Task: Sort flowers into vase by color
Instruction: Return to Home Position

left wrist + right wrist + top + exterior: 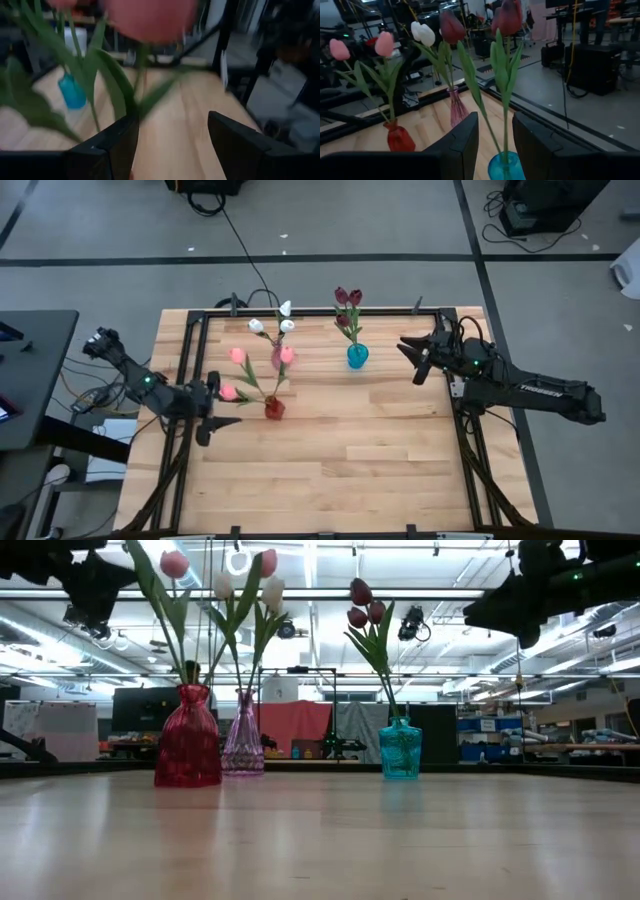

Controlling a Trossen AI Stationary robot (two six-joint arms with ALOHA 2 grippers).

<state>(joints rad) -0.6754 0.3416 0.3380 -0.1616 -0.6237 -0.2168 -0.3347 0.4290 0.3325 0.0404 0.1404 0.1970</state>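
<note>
Left gripper [216, 404] is held open, empty, red vase [274, 409] just ahead. Right gripper [412, 358] is held open, empty, blue vase [357, 356] near ahead.

Both arms raised and reaching inward, left pincer [220, 403] spread, empty, right pincer [412, 358] spread, empty

Looks like a robotics lab or workshop. Grey concrete floor [330, 230] crossed by dark tape lines and trailing cables [237, 235]. Butcher-block table [340, 470] inside a black metal frame [200, 330], with a dark robot arm [540, 395] at the left and at the right. Beyond the far edge, open ceiling with strip lights [310, 580], cluttered workbenches [560, 745], a red curtain [295, 725], black equipment cases [600, 65].
</note>
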